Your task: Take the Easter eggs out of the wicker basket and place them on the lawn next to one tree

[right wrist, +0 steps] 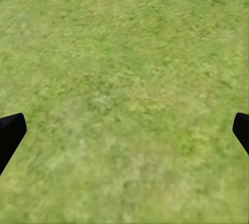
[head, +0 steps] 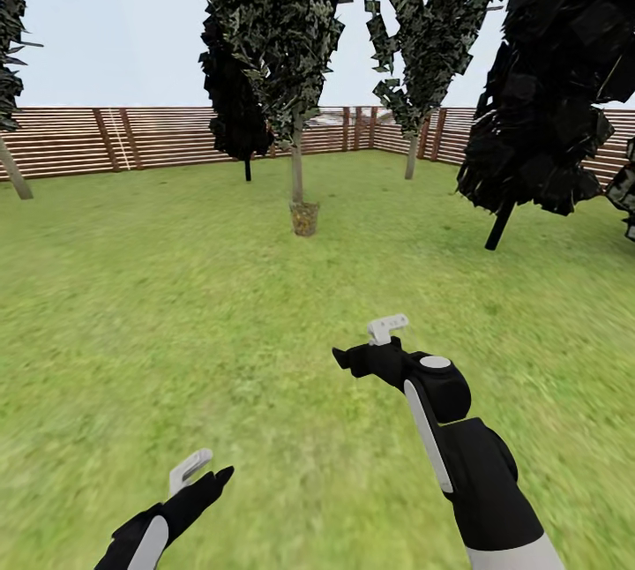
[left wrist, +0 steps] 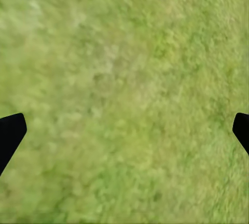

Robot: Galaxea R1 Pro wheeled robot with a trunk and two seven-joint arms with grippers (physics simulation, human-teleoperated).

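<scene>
Far ahead on the lawn (head: 176, 288) stands the wicker basket (head: 304, 219), right at the foot of a tree (head: 297, 166) with a pale trunk. Yellowish specks show inside it, but the eggs are too small to make out. My left gripper (head: 216, 473) hangs low at the lower left. The right gripper (head: 346, 359) is held out further forward. Both are far from the basket. In the left wrist view the left gripper (left wrist: 124, 135) is open over bare grass, and in the right wrist view the right gripper (right wrist: 124, 135) is open over grass too.
A second pale-trunked tree (head: 411, 155) stands back right. Dark trees with thin black trunks stand at the right (head: 498, 226) and behind the basket (head: 248, 166). A brown slat fence (head: 79, 142) closes the far side.
</scene>
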